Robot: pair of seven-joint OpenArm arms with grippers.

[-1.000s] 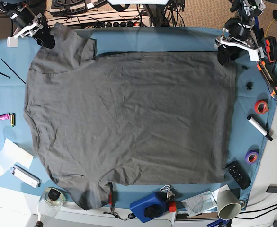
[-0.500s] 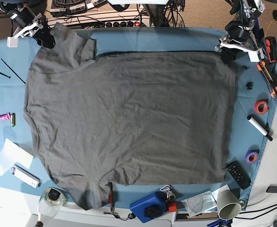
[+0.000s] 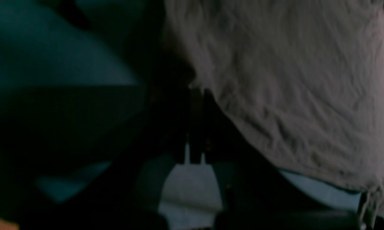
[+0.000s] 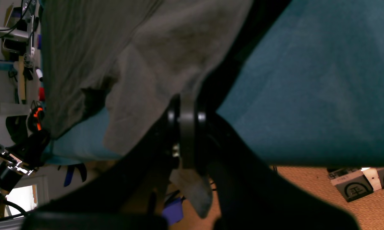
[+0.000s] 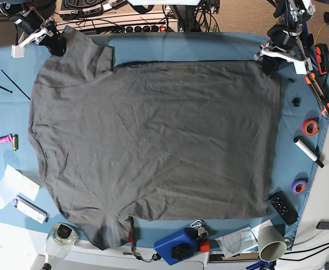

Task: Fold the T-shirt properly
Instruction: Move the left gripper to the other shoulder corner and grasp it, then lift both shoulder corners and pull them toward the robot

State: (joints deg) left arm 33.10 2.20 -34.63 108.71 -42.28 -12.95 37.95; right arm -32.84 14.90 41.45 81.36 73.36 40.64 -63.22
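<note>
The T-shirt [image 5: 153, 146] lies spread almost flat over most of the blue tablecloth [image 5: 209, 48], lightly wrinkled; it looks soft and light, the kind of limp cloth that will sag and drag unless taken by two corners of one edge together. At the far side the left gripper [image 5: 268, 63] has its jaws pinched together on the hem corner. The right gripper [image 4: 187, 140] is clamped on the sleeve edge, a flap of grey cloth hanging between its fingers.
</note>
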